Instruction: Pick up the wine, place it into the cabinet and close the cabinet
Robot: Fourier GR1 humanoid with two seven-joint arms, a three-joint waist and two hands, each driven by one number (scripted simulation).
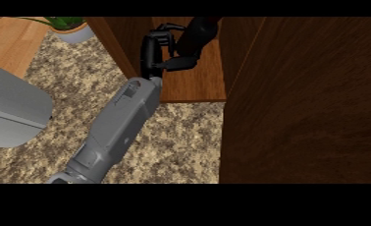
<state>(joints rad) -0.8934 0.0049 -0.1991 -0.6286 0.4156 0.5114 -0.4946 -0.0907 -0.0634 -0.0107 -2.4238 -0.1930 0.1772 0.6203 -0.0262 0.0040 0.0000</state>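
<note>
Head view: a grey forearm (116, 131) rises from the lower left of the frame toward the upper centre, ending in a black hand (156, 53) whose fingers curl round the wine (197, 34), a dark bottle. Which arm this is cannot be told from the frame alone; it enters at the left, yet a grey shape (18, 107) at the left edge may be the other arm. The wine stands tilted inside the open cabinet (196, 80), over its light wooden shelf, at the upper centre of the frame. The cabinet's dark door (297, 102) fills the right half of the frame, standing open. A speckled counter (181, 141) spreads across the lower left and centre. A plant pot (72, 31) with green leaves sits at the upper left, beside the cabinet's side wall.
</note>
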